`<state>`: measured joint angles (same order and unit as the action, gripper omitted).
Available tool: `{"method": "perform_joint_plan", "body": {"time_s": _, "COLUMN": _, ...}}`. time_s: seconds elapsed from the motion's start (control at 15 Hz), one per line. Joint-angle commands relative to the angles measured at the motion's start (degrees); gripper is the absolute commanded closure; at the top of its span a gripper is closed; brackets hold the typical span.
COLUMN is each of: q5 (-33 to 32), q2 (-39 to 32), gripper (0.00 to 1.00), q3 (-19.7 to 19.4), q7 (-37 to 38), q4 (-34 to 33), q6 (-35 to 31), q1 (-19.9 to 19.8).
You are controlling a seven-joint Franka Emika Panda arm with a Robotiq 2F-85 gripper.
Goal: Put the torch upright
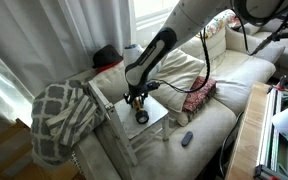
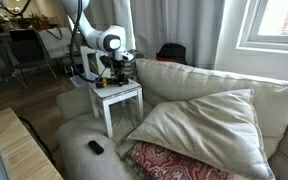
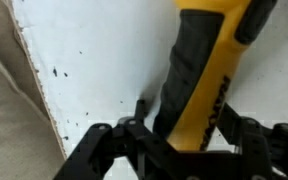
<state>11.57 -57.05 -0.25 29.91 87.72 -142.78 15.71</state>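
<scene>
The torch (image 3: 206, 60) has a yellow-gold body with black grip parts. In the wrist view it lies against the small white table top (image 3: 94, 60), running from the jaws toward the upper right. My gripper (image 3: 184, 135) has a finger on each side of its body and is closing on it. In both exterior views the gripper (image 1: 136, 101) (image 2: 118, 70) is low over the white table (image 1: 156, 119) (image 2: 127, 96), with the torch's dark end (image 1: 141, 114) just below it. The torch lies on its side.
The white table stands on the seat of a beige sofa. A small flat dark remote-like object (image 1: 187, 138) (image 2: 95, 147) lies on the sofa seat. A red patterned cushion (image 1: 199, 97) (image 2: 174, 160), a large beige cushion (image 2: 204, 120) and a plaid blanket (image 1: 64, 115) are nearby.
</scene>
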Motion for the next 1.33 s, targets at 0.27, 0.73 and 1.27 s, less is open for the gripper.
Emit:
{"method": "perform_joint_plan", "body": {"time_s": 0.27, "q5": -0.22, "q2": -1.40, "gripper": 0.80, "q3": 0.89, "q7": -1.76, "q4": -1.25, "q6": -1.07, "q1": -0.80}}
{"method": "perform_joint_plan", "body": {"time_s": 0.73, "q5": 0.17, "q2": 1.94, "gripper": 0.95, "q3": 5.24, "q7": -12.86, "q4": 2.79, "q6": -9.91, "q1": -4.60}}
{"method": "perform_joint_plan", "body": {"time_s": 1.27, "q5": -3.31, "q2": 6.21, "gripper": 0.95, "q3": 15.16, "q7": -37.01, "q4": 10.27, "q6": -22.03, "q1": -12.66}}
